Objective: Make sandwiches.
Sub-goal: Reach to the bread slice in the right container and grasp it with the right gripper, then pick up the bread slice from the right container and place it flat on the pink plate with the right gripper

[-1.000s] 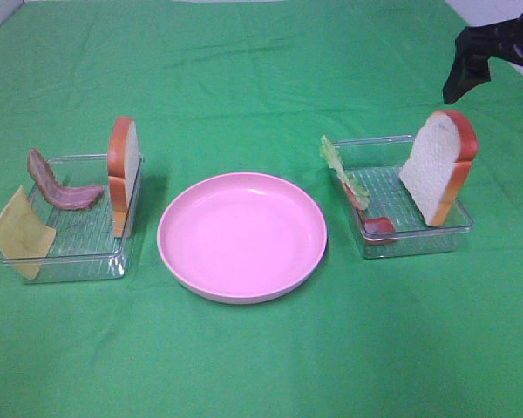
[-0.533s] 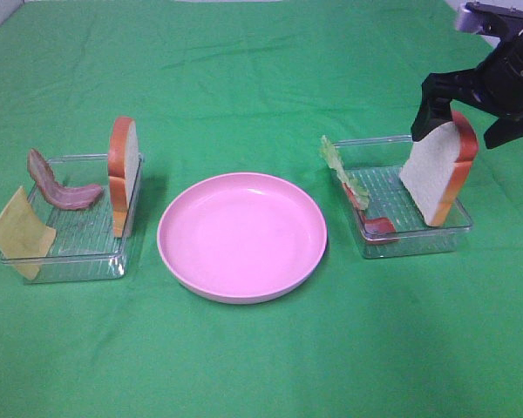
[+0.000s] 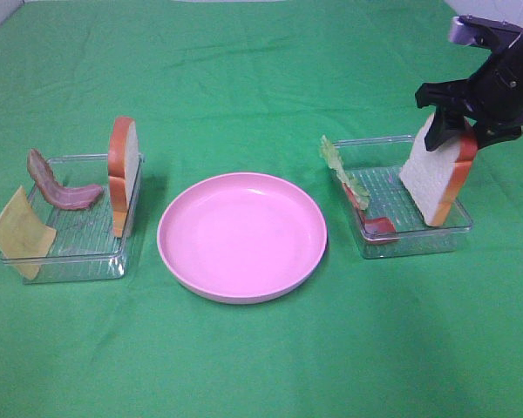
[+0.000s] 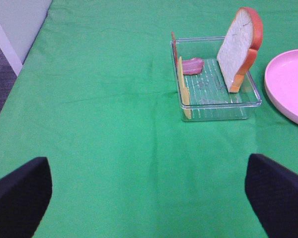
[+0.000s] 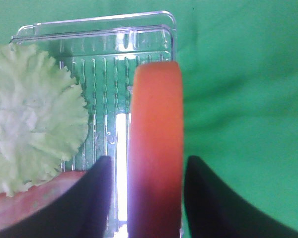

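Observation:
A white bread slice (image 3: 434,178) with an orange crust (image 5: 155,148) stands on edge in the right clear tray (image 3: 418,242). My right gripper (image 3: 458,124) straddles its top. Both fingers (image 5: 97,198) flank the crust with thin gaps, and the gripper is half open and closing. A lettuce leaf (image 3: 340,170) and a red bacon strip (image 3: 376,224) share that tray. The left tray (image 3: 70,261) holds another upright bread slice (image 3: 124,174), a bacon strip (image 3: 63,190) and a yellow cheese slice (image 3: 22,231). My left gripper (image 4: 149,198) hangs open above bare cloth, short of the left tray (image 4: 216,111).
A round pink plate (image 3: 241,235) sits between the two trays on the green cloth (image 3: 261,366). The table's left edge (image 4: 20,59) and grey floor show in the left wrist view.
My right arm came in from the far right and lowered over the right bread slice. Its jaws have narrowed around the crust. Nothing else moved.

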